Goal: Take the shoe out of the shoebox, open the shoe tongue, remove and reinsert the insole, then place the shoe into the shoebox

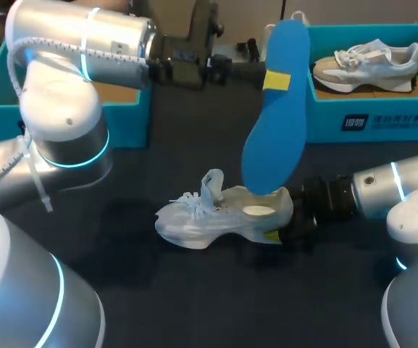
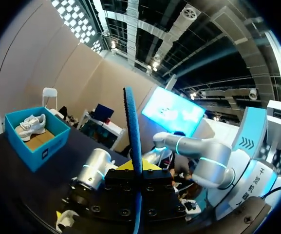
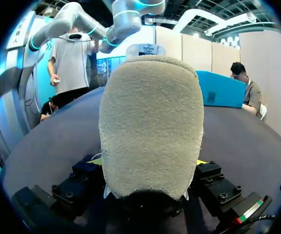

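Two claws share this job. Your left claw (image 1: 276,80) is clamped on the blue insole (image 1: 274,138), holding it upright with its lower end just over the shoe (image 1: 216,214), probably to line it up with the opening. Your right claw (image 1: 277,228) grips the heel from both sides, steadying the shoe on the table (image 1: 194,304). The insole looks like thin, flat foam that will flex. The heel is fuzzy beige suede and the upper is pale mesh. The shoebox (image 1: 382,119) sits behind.

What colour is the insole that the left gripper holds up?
The insole is bright blue, seen best in the head view.
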`<state>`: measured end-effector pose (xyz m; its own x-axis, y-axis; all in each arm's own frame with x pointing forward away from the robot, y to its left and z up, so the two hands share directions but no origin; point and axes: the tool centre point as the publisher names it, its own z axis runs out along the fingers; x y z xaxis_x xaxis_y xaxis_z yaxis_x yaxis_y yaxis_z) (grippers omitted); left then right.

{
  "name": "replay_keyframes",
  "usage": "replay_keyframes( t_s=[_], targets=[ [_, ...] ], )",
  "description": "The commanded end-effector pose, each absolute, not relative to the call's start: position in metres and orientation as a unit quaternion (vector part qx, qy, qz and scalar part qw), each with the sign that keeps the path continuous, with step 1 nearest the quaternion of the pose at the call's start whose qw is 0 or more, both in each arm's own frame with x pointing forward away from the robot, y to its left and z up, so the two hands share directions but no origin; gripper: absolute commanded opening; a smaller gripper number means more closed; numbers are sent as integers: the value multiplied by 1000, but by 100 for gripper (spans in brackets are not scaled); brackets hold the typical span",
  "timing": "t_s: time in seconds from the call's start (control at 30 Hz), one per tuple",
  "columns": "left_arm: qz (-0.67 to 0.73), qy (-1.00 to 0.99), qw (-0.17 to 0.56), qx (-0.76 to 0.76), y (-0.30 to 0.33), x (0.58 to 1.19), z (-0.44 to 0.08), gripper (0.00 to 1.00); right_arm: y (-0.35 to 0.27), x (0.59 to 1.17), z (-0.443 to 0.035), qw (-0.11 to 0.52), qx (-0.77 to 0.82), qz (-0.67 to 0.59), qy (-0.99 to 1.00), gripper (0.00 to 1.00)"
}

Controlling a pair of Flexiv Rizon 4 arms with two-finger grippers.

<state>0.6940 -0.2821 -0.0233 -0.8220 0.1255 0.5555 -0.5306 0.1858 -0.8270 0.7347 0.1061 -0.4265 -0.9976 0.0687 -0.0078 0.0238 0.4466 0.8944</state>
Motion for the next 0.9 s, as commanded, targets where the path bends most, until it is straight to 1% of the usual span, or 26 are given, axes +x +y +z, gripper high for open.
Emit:
replay_keyframes(
  t_s=[0.03,0.3,0.43,0.6,0.9],
  targets=[
    [612,-711,304,166,-273,687,-6,0,107,738,-432,22,28,524,851,0],
    [606,-678,351,224,-266,674,15,0,107,738,-432,22,28,524,851,0],
    [597,-680,358,232,-266,663,18,0,107,738,-432,22,28,524,851,0],
    [586,-670,389,236,-268,643,19,0,107,738,-432,22,28,524,851,0],
    [589,-653,402,255,-265,623,19,0,107,738,-432,22,28,524,851,0]
  ],
)
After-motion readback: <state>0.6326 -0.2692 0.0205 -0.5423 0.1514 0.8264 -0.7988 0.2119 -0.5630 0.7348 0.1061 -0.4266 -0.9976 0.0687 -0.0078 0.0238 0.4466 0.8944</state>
